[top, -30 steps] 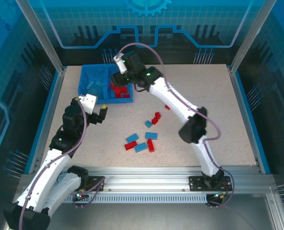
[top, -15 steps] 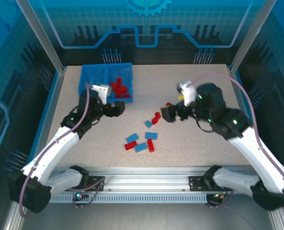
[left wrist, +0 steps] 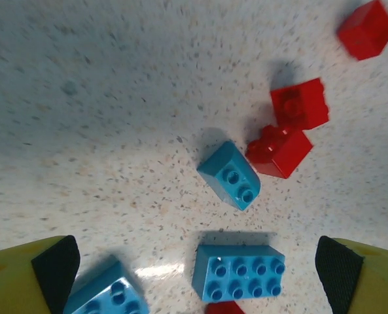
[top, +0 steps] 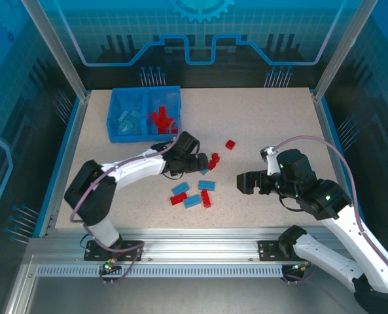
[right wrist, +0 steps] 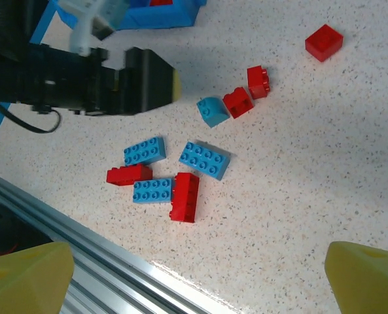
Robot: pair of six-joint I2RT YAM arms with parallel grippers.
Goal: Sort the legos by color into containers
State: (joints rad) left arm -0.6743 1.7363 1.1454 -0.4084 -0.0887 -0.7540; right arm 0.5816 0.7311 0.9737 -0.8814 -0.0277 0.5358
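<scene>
From above: the bin [top: 141,138] sits at eleven o'clock on the table [top: 279,124], light blue bricks in its left compartment, red in its right. The loose legos [top: 194,190] lie mid-table. My left gripper [top: 199,163] hovers at their twelve o'clock edge, and my right gripper [top: 246,183] waits at their three o'clock, apart.

Left wrist: jaws spread wide, nothing in them. The small blue brick [left wrist: 229,175] lies at twelve o'clock ahead of the gap. The long blue brick [left wrist: 239,273] shows between my pads [left wrist: 53,271], untouched. Light, stiff, slick plastic, I reckon, so pinch the flat sides, not the studs.

Right wrist: my fingers [right wrist: 27,278] stand wide too, empty. The pile lies at twelve o'clock, well clear.
</scene>
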